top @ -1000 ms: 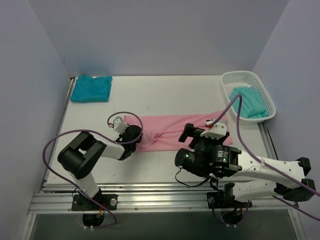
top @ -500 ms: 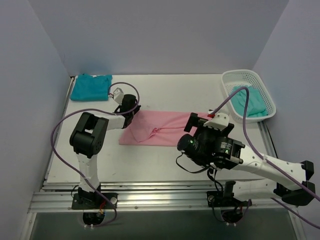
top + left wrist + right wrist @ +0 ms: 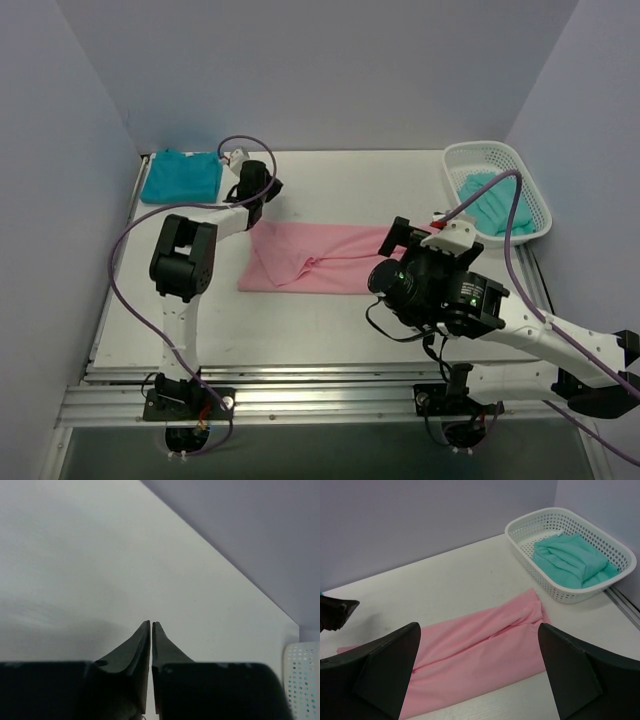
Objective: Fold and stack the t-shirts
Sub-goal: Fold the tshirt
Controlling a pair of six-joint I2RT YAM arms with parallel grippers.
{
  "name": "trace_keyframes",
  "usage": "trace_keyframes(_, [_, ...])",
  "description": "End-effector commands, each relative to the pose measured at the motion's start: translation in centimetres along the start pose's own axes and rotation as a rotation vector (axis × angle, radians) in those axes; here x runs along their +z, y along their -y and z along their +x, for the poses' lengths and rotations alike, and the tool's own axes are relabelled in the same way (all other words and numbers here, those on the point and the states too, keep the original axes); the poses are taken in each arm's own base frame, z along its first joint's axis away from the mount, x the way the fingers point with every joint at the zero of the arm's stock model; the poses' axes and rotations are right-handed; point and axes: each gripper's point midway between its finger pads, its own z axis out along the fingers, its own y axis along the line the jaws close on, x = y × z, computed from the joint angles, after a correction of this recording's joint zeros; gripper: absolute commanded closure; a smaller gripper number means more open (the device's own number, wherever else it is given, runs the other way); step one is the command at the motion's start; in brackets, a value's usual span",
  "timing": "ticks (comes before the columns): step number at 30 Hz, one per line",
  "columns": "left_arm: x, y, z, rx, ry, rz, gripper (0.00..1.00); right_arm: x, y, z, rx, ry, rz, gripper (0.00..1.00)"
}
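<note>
This looks like a robotics lab, a test cell rather than a home. A bare white desk [image 3: 330,185] is boxed in on three sides by plain pale-violet panels [image 3: 320,70]. The left arm [image 3: 183,262] and right arm [image 3: 445,290] stand on an aluminium rail [image 3: 320,405] at its near edge (purple cables [image 3: 111,280] loop loose). The dark strip below is possibly floor.
</note>
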Motion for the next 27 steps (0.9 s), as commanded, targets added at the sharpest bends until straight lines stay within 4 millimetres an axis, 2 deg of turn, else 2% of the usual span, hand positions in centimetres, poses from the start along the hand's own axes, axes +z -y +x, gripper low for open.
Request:
trace_keyframes(1, [-2.5, 5.8, -6.2, 0.057, 0.080, 0.146, 0.84, 0.4, -0.5, -0.9, 0.012, 0.027, 0.018, 0.00])
trace_keyframes(2, [-3.4, 6.1, -7.4, 0.063, 0.097, 0.151, 0.72, 0.7, -0.5, -0.8, -0.053, 0.011, 0.017, 0.00])
trace_keyframes(3, [-4.4, 6.4, -8.1, 0.068, 0.112, 0.154, 0.53, 1.0, -2.1, -0.1, -0.019, -0.033, -0.036, 0.00])
trace_keyframes(4, [-6.8, 6.7, -9.5, 0.064, 0.144, 0.155, 0.47, 1.3, -2.6, 0.3, -0.028, -0.056, -0.056, 0.00])
trace_keyframes(5, [-8.2, 7.0, -10.2, 0.061, 0.160, 0.163, 0.42, 2.4, -2.5, 0.6, -0.058, -0.073, -0.044, 0.00])
trace_keyframes(6, [-9.5, 7.1, -10.7, 0.062, 0.175, 0.174, 0.26, 2.9, -2.8, 1.3, -0.059, -0.093, -0.056, 0.00])
trace_keyframes(7, [-12.7, 8.7, -12.6, 0.050, 0.217, 0.219, 0.17, 3.1, -3.7, 1.8, -0.044, -0.120, -0.090, 0.00])
trace_keyframes(8, [-13.7, 7.1, -11.3, 0.059, 0.190, 0.190, 0.07, 3.5, -3.9, 2.3, -0.050, -0.129, -0.088, 0.00])
trace_keyframes(9, [-16.6, 8.0, -12.5, 0.043, 0.220, 0.217, 0.06, 3.9, -4.0, 2.7, -0.051, -0.134, -0.085, 0.00])
trace_keyframes(10, [-17.5, 7.1, -12.3, 0.035, 0.223, 0.190, 0.06, 4.0, -4.3, 3.2, -0.054, -0.145, -0.099, 0.00])
trace_keyframes(11, [-18.1, 5.0, -9.9, 0.034, 0.171, 0.140, 0.06, 4.2, -4.6, 3.7, -0.058, -0.152, -0.104, 0.00])
trace_keyframes(12, [-19.8, 5.0, -10.2, 0.018, 0.182, 0.146, 0.01, 4.5, -4.7, 4.1, -0.057, -0.155, -0.108, 0.00])
trace_keyframes(13, [-20.4, 4.1, -8.8, 0.020, 0.153, 0.126, 0.09, 4.5, -5.2, 4.5, -0.057, -0.169, -0.126, 0.00])
trace_keyframes(14, [-20.7, 2.3, -6.3, 0.014, 0.106, 0.091, 0.15, 4.7, -5.3, 4.8, -0.059, -0.174, -0.131, 0.00])
trace_keyframes(15, [-21.5, 1.9, -5.9, 0.008, 0.107, 0.087, 0.34, 4.8, -5.5, 4.9, -0.057, -0.174, -0.134, 0.00])
trace_keyframes(17, [-21.8, 0.1, -3.4, 0.021, 0.057, 0.046, 0.64, 5.0, -5.9, 5.5, -0.065, -0.190, -0.149, 0.00])
trace_keyframes(18, [-21.9, -0.3, -2.2, 0.037, 0.041, 0.028, 0.78, 5.1, -6.0, 5.6, -0.070, -0.192, -0.148, 0.00])
trace_keyframes(19, [-21.7, -0.7, -1.3, 0.052, 0.025, 0.012, 0.97, 5.2, -6.1, 5.7, -0.075, -0.196, -0.150, 0.00])
trace_keyframes(21, [-20.9, -2.0, 1.2, 0.095, -0.031, -0.047, 0.98, 5.2, -6.3, 5.9, -0.075, -0.201, -0.156, 0.00])
trace_keyframes(27, [-18.4, -5.6, 7.1, 0.153, -0.149, -0.149, 0.98, 5.3, -5.7, 5.5, -0.072, -0.193, -0.148, 0.00])
